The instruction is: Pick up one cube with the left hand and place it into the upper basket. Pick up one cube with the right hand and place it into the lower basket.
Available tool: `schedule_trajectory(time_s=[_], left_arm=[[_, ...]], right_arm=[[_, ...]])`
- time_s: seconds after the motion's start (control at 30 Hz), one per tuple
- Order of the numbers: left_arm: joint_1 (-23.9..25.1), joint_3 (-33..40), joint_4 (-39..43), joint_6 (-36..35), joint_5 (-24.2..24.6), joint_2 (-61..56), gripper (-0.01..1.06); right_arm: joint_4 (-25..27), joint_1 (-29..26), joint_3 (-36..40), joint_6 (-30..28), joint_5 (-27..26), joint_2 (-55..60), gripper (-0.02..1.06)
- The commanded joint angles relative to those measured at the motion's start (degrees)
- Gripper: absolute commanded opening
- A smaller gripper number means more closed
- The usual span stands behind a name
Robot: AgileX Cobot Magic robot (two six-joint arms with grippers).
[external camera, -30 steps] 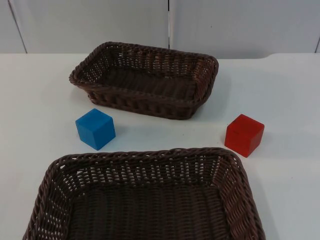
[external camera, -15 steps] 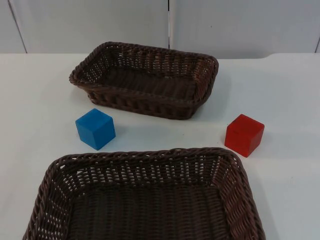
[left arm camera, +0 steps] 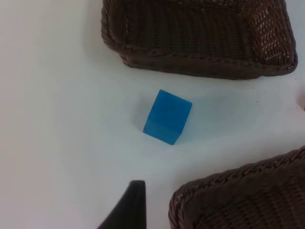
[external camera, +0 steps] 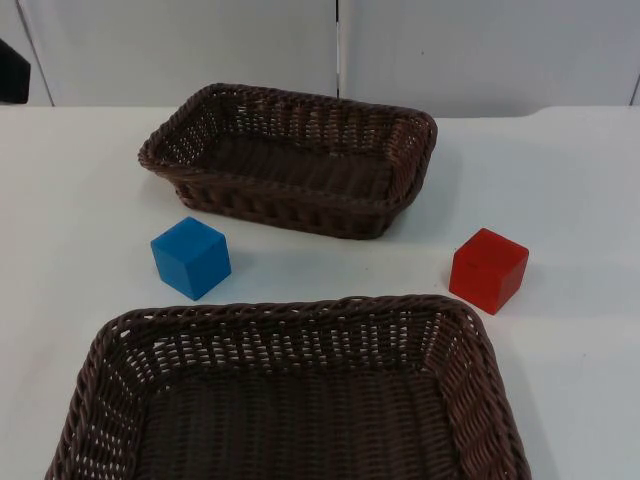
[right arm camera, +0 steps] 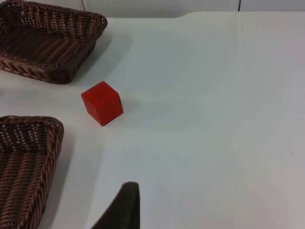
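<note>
White table [external camera: 90, 180]: blue cube [external camera: 190, 257], red cube [external camera: 488, 270] (between baskets).

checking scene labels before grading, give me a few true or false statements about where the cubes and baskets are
1. The blue cube sits on the table between the two baskets. True.
2. The red cube lies inside the upper basket. False: it rests on the table, apart from that basket.
3. The lower basket holds a cube. False: no cube is seen in it.
4. The blue cube is left of the red cube in the top view. True.
</note>
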Motion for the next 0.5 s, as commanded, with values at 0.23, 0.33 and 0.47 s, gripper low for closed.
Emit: schedule_trajectory(time_s=[0.23, 0.33, 0.47], left_arm=[[-0.8, -6.9, -3.0, 1.0, 0.0, 5.3, 1.05], [-2.5, -8.7, -2.3, 1.0, -0.1, 6.7, 1.05], [-6.4, -9.9, -1.5, 1.0, -2.8, 9.6, 1.05]], right_arm=[[0.0, -0.4, 0.4, -0.1, -0.2, -0.2, 1.05], [0.0, -0.4, 0.4, -0.1, -0.2, -0.2, 1.05], [0.0, -0.4, 0.4, -0.1, -0.2, -0.2, 1.05]])
